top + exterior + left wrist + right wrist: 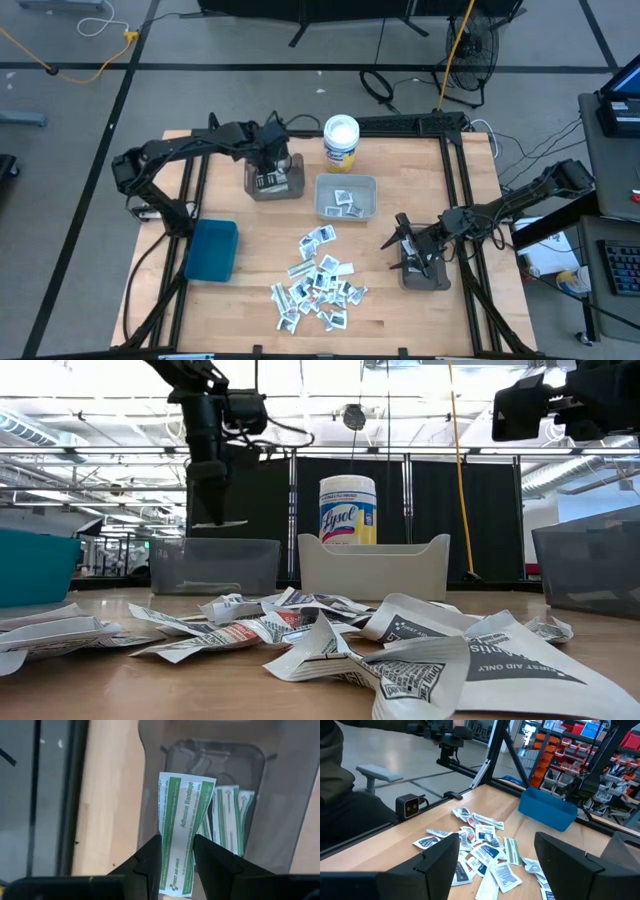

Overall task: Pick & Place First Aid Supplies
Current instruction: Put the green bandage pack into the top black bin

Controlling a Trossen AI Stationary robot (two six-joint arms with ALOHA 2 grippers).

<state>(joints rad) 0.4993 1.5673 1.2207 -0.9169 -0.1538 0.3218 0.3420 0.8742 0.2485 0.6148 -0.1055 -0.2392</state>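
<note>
Progress is partial. Left gripper holds 1 green-print bandage strip between its fingers, directly above the clear bin; several like strips already lie in that bin below it. Judged next step: release the strip into the bin. The white tray, between the 2 arms, also holds a few sorted packets.

Most of the work remains. The packet pile lies loose on the table, just ahead of the right gripper and well apart from the left one. The right gripper hangs with its fingers spread wide and nothing between them, over the grey bin.

Other items: a blue bin on the left arm's side of the pile, and a Lysol tub just beyond the tray. Neither blocks the drop. The tub stands close to the tray, so a reach to the tray needs care.
</note>
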